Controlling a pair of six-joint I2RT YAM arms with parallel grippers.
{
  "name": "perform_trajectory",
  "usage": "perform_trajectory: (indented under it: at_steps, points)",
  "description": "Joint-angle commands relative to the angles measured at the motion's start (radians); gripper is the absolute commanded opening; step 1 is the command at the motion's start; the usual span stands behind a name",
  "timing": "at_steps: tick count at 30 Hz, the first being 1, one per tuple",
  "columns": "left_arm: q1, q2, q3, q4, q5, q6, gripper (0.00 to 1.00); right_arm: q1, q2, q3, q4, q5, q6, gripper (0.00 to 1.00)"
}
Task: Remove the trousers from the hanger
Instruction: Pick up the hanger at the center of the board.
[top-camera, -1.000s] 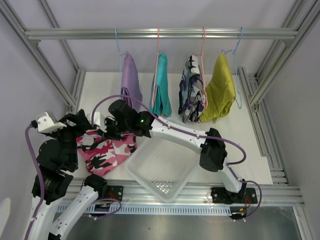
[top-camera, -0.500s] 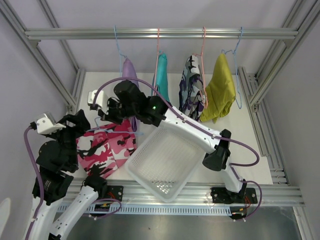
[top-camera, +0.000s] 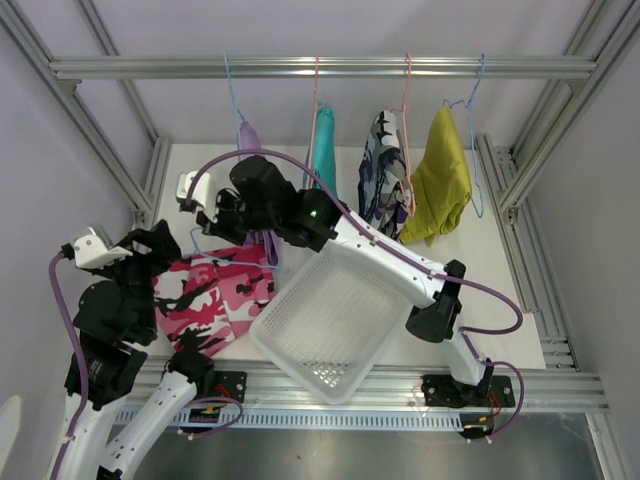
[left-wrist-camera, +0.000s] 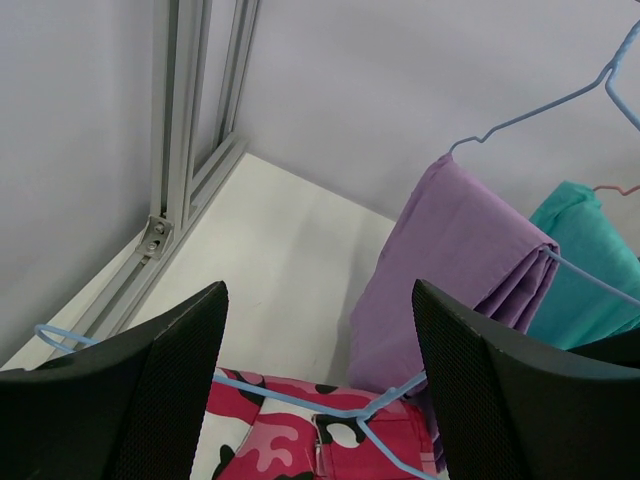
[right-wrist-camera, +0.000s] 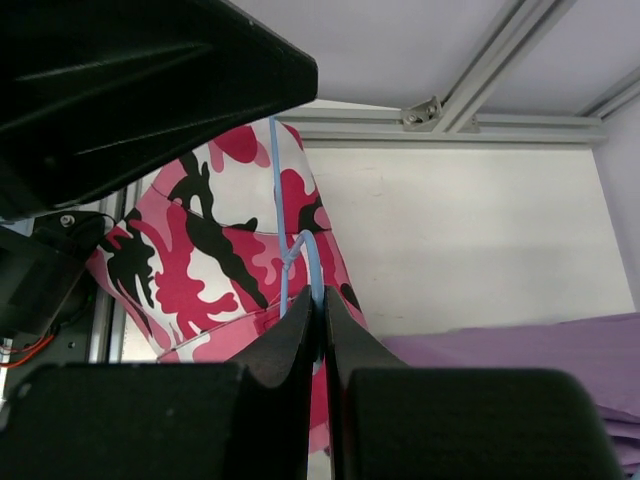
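A: Where are the trousers found?

B: The pink camouflage trousers (top-camera: 215, 300) are seen lying on the table (top-camera: 490, 270) at the left front, just beside the white basket (top-camera: 290, 365). The lilac trousers (left-wrist-camera: 450, 260), teal trousers (top-camera: 322, 150), purple-grey camouflage trousers (top-camera: 385, 180) and mustard trousers (top-camera: 440, 180) are hung from the rail (top-camera: 320, 67).

A: And how are the pincers set?

B: The right pincer (right-wrist-camera: 320, 300) is clamped tight on the neck of a light-blue wire hanger (right-wrist-camera: 276, 200), above the pink pair. The left pincer (left-wrist-camera: 318, 300) is spread wide. Nothing is held in it, and it is pointed over the pink pair.

A: What could go wrong?

B: If the hanger's bar is caught in the cloth, the pink pair may be dragged along when the hanger is lifted, perhaps over the table's edge. The thin wire may be twisted or lost between the closed fingers. The lilac pair, close to the right arm (top-camera: 370, 255), may be brushed and its hanger knocked off the rail.

A: What cannot be made out?

B: Whether the bar is threaded through the pink pair cannot be told. The hanger's lower part is cut off in the left wrist view but its bar shows from above. From above, most of the lilac pair is hidden.
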Motion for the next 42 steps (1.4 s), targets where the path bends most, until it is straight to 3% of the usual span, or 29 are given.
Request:
perform_trajectory:
  at_steps: [1, 8, 12, 19, 23, 30, 42]
  points:
    - [-0.006, 0.006, -0.007, 0.016, -0.004, 0.019, 0.79, -0.034, -0.111, 0.093, 0.091, -0.048, -0.041, 0.00]
    - [-0.006, 0.008, 0.000, 0.042, 0.143, 0.034, 0.81, -0.093, -0.231, 0.032, 0.006, -0.212, -0.037, 0.00]
    - [-0.006, 0.017, 0.031, 0.046, 0.318, 0.045, 0.84, -0.129, -0.277, 0.033, -0.066, -0.272, -0.043, 0.00]
    - [-0.006, 0.047, 0.096, 0.039, 0.609, 0.065, 0.98, -0.178, -0.365, -0.034, -0.139, -0.379, -0.054, 0.00]
    - [-0.006, 0.070, 0.112, 0.034, 0.718, 0.071, 0.99, -0.201, -0.392, -0.088, -0.158, -0.448, -0.057, 0.00]
    - [-0.006, 0.175, 0.207, -0.120, 0.883, 0.079, 0.99, -0.213, -0.414, -0.177, -0.156, -0.493, -0.087, 0.00]
    - [-0.006, 0.245, 0.154, -0.196, 0.817, 0.128, 1.00, -0.277, -0.490, -0.212, -0.189, -0.615, -0.141, 0.00]
